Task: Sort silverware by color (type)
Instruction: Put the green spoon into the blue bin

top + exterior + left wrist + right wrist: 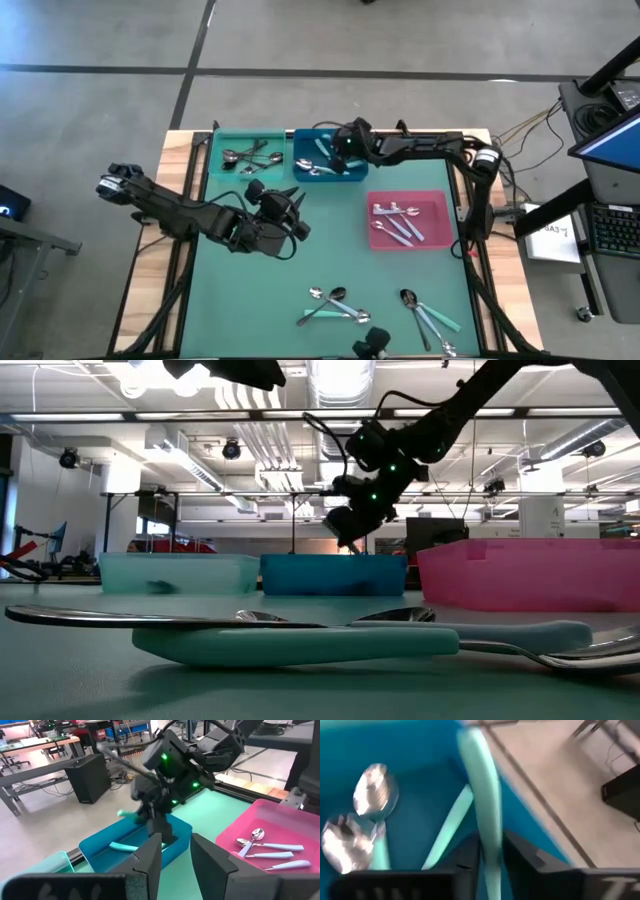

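My right gripper [338,155] hangs over the blue bin [300,165] at the table's far side, shut on a turquoise-handled spoon [482,780]. Other turquoise-handled spoons [372,787] lie in that bin. My left gripper [298,215] is open and empty above the table's middle, left of the pink bin [440,205]; its fingers [150,862] show in its wrist view. The turquoise bin [215,160] holds dark metal spoons [245,157]. The pink bin holds pale-handled spoons [270,851]. More spoons [335,300] lie on the mat near the front edge. My right gripper pinches the spoon's turquoise handle [489,827] between its two fingers, which lie across it. The fingers come from above, slanting down. The handle runs out past the fingertips and the spoon is clear of the bin's floor; its bowl end is hidden by the gripper.
A second group of spoons [425,312] lies at the front right of the green mat. A dark camera mount [372,345] stands at the front edge. The mat between my left gripper and the front spoons is bare.
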Robot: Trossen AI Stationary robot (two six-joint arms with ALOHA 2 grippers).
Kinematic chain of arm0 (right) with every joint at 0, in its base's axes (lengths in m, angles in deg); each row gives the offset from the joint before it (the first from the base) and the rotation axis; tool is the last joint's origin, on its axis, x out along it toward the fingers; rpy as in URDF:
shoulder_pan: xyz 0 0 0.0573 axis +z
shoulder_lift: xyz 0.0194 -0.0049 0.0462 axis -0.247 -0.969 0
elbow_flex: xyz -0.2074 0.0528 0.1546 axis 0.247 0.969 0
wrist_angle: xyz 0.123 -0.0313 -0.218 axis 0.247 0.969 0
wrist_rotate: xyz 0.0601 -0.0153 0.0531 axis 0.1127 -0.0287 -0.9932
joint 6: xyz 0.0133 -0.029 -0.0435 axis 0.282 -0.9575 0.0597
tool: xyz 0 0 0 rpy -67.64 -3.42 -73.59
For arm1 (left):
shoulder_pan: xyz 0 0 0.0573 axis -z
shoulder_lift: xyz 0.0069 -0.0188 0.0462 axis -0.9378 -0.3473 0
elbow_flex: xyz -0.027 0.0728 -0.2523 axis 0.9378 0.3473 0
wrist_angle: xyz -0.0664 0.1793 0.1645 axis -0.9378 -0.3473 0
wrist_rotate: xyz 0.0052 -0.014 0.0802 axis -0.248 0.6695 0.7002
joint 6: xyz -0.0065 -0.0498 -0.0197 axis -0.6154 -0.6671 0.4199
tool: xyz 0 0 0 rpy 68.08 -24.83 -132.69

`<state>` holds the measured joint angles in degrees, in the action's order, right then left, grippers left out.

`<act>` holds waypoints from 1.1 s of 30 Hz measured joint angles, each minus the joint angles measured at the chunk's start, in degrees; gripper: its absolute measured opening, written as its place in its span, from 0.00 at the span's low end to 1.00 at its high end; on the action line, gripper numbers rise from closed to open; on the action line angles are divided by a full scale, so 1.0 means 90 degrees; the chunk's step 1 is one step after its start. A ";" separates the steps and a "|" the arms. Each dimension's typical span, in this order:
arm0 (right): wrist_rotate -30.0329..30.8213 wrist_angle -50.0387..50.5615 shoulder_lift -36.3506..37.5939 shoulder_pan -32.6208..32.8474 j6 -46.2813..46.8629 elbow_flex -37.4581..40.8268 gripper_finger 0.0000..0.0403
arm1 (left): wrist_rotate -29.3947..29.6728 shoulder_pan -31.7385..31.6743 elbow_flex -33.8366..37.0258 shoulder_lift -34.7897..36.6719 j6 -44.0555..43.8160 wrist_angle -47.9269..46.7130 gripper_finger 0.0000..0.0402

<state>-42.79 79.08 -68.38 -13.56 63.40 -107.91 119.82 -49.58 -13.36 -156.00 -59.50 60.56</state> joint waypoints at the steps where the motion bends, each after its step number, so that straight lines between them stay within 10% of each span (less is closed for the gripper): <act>1: -0.0001 0.0120 0.0022 0.0041 0.0015 0.0000 0.21 | -0.0002 0.0000 0.0000 0.0000 0.0000 -0.0032 0.22; 12: -0.0263 0.1695 0.1906 0.0610 0.0528 -0.0114 0.29 | 0.0059 -0.0007 0.0000 0.0002 0.0005 -0.0502 0.22; 19: -0.2698 0.4360 0.3482 0.1270 0.2208 0.0018 0.29 | -0.0198 -0.0007 0.0000 0.0025 0.0024 -0.0800 0.22; 33: -0.2753 0.6086 0.4213 0.5486 0.7711 0.1731 0.27 | -0.0924 -0.0007 0.0000 0.0029 0.0131 -0.1340 0.22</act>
<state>-67.57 133.85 -30.46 35.81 132.80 -92.33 111.50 -49.65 -13.36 -155.74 -58.32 48.50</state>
